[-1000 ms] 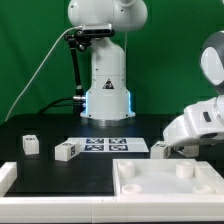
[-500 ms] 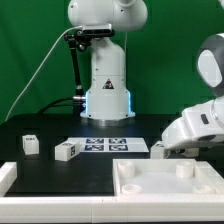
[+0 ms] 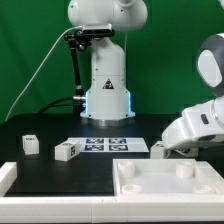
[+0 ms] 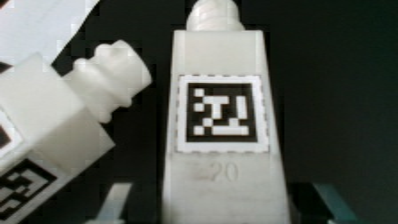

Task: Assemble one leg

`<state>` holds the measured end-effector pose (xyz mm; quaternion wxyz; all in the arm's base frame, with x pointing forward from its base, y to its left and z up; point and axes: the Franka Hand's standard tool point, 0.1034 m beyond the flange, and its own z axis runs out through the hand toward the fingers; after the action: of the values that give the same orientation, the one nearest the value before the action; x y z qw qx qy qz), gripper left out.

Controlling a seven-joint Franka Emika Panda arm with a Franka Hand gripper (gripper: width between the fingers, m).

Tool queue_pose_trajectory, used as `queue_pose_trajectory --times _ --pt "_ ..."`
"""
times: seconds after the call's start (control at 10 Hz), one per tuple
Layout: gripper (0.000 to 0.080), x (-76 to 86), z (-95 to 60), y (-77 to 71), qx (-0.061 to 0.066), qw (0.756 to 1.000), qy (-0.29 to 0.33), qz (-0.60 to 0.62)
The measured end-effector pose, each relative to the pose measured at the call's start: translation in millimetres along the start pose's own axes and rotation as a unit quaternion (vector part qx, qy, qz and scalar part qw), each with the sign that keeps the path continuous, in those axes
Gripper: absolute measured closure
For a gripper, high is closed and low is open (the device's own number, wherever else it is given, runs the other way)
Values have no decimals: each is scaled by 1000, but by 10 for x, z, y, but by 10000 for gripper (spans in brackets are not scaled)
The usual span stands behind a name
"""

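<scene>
My pincer (image 4: pixel 222 200) is closed on the small white plastic block-like leg (image 4: pixel 221 60), holding it. The leg lies on the black tabletop (image 3: pixel 70 175) at the exterior view's right, and a second white tagged peg (image 4: pixel 71 110) sits tilted just beside it.

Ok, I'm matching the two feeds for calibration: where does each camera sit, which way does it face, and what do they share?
Exterior view: off the arm, facing the robot base across the black table; the arm's end shows at the exterior view's right.
Wrist view: on the wrist, looking past the gripper at the leg between its fingers.
Shared: the patch of table under the arm's end.
</scene>
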<state>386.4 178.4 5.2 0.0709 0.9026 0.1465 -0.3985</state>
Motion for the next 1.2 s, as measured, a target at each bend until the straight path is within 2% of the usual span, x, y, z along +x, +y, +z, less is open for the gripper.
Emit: queue_pose_trajectory --times 0.3,0.4,0.7,0.8,1.0,1.1,1.2 --pt "508 -6 -23 6 1 1000 2 -3" --pt "508 -82 -199 55 2 1000 18 -10" --pt "508 -476 -771 198 -3 999 37 -2" --pt "508 -557 -868 218 -5 999 48 0" --pt "508 -511 -802 209 -4 999 51 -1" --pt "507 -415 -876 204 -1 993 115 0" --pt "507 -420 -893 214 0 986 165 1"
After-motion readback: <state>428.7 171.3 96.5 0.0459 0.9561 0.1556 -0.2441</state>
